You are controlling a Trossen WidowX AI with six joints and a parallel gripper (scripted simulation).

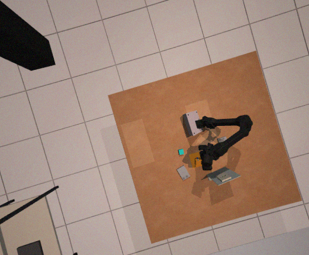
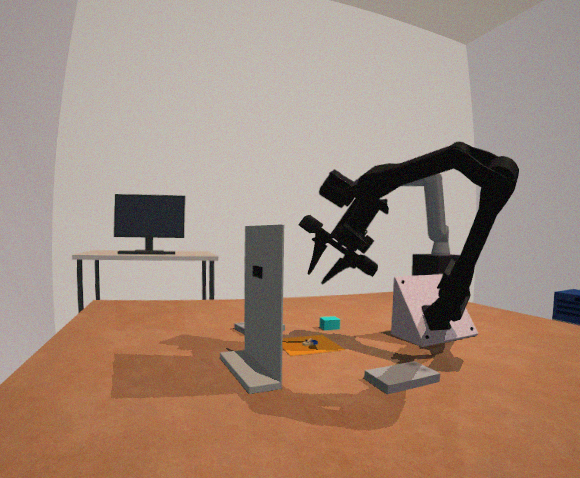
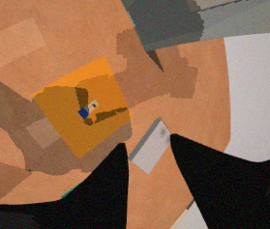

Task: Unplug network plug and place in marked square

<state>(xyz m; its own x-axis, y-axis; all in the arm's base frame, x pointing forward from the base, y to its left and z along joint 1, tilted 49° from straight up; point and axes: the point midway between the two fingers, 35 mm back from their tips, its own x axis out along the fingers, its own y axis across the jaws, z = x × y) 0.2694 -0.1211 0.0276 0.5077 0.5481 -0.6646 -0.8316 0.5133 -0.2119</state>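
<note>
The plug [image 1: 197, 159] [image 2: 309, 342] [image 3: 88, 109], small with a blue end and a pale end, lies on the orange marked square [image 1: 192, 155] [image 2: 326, 346] [image 3: 103, 69], near its middle. My gripper [image 2: 315, 278] [image 3: 148, 144] hangs well above the table with its two black fingertips apart. It is open, with nothing between the fingers and nothing touching them. The upright grey panel [image 1: 233, 173] [image 2: 264, 313] [image 3: 170, 23] stands beside the square, with a dark square opening [image 2: 257, 271] in it. In the top view the arm hides my fingertips.
A teal block [image 1: 180, 151] [image 2: 329, 323] and a flat grey box [image 1: 183, 172] [image 3: 148, 149] lie near the square. Another flat grey box [image 1: 221, 139] [image 2: 401, 376] lies near the arm. A pale wedge-shaped box [image 1: 192, 123] [image 2: 409, 308] stands at the arm's base.
</note>
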